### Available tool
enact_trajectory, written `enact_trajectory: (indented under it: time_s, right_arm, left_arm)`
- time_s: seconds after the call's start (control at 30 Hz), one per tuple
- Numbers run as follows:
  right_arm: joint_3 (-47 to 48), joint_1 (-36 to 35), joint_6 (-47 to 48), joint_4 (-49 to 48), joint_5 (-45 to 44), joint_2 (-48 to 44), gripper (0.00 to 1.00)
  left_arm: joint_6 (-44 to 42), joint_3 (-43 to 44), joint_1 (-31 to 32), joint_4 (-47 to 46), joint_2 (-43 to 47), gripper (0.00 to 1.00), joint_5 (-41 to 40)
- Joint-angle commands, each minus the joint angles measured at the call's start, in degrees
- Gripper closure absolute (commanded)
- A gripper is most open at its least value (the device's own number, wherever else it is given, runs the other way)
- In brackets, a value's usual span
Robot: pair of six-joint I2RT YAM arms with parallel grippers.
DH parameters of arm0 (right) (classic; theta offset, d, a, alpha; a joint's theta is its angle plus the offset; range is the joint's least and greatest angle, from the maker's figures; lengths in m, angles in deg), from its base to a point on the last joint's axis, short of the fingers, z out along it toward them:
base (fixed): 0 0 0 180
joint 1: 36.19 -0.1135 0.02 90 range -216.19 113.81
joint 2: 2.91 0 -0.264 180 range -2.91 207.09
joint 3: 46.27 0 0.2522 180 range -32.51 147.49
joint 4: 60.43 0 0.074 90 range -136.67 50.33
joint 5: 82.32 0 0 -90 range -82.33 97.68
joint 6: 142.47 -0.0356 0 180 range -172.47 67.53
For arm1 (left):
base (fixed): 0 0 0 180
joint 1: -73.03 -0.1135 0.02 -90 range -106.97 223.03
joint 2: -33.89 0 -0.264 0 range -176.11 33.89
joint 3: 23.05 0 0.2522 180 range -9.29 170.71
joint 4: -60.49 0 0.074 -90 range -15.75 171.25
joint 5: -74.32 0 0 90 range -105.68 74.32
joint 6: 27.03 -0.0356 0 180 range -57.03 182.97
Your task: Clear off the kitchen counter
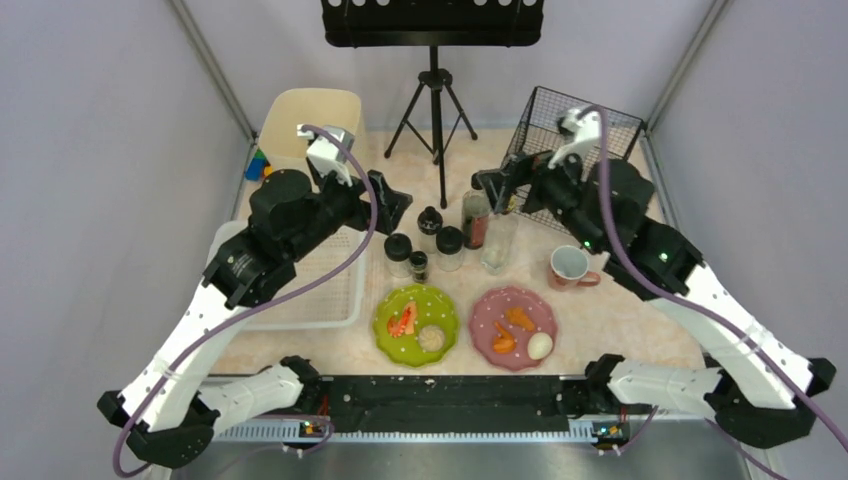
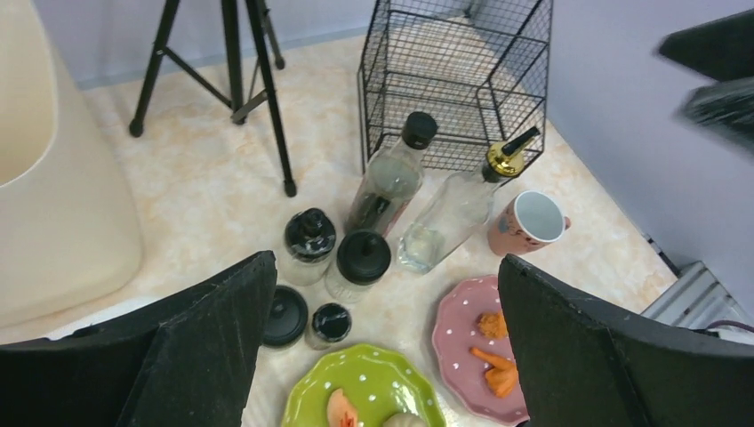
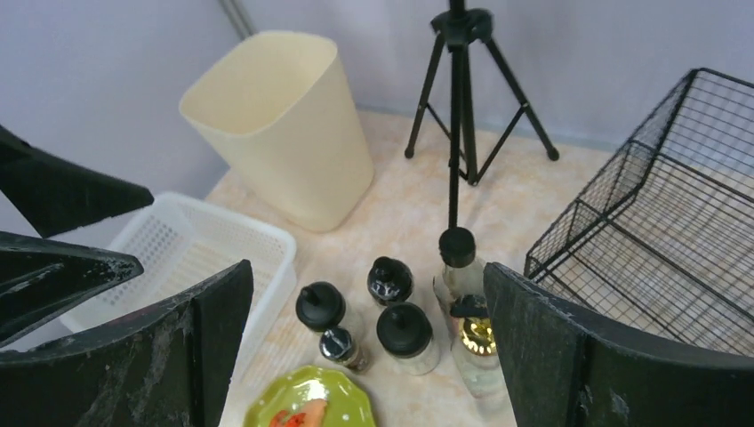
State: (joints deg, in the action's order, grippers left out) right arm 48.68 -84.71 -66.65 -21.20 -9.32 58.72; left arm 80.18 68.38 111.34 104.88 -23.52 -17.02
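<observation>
The kitchen counter [image 1: 625, 322] is a pale beige marbled top. On it stand a green plate [image 1: 416, 325] and a pink plate [image 1: 513, 327], both with food bits, a pink mug [image 1: 571, 267], two tall bottles [image 1: 476, 218] and several black-lidded jars [image 1: 449, 247]. My left gripper [image 1: 392, 203] hangs open and empty above the jars; in its wrist view [image 2: 387, 342] the jars and plates lie below it. My right gripper [image 1: 499, 186] is open and empty above the bottles, which show between its fingers [image 3: 569, 356].
A white slotted basket [image 1: 322, 292] sits at the left. A beige bin [image 1: 310, 118] stands at the back left and a black wire rack [image 1: 572, 135] at the back right. A black tripod [image 1: 436, 110] stands at the back centre.
</observation>
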Motion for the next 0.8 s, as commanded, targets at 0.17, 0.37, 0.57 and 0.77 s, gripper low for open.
enact_trajectory:
  time_s: [0.17,0.37,0.57,0.77]
  right_arm:
    - [-7.00,-0.53,-0.46,-4.74,-6.11,-14.12,0.01]
    - [-7.58,-0.58,-1.68,4.42,-6.70,-13.43,0.01]
    - [-18.70,-0.58,0.47,2.24,-8.08,-17.19,0.01]
    - [-24.15,-0.54,-0.33,3.21,-10.68,-16.74,0.04]
  left_arm:
    - [-0.29,-2.19,0.02,0.96,6.63,0.01,-5.83]
    - [2.65,-3.80,0.06,4.77,7.18,0.01,-4.59]
    - [4.32,-9.09,0.02,4.44,8.90,0.01,-3.10]
    - [5.75,-13.51,0.02,1.81,10.68,0.01,1.03]
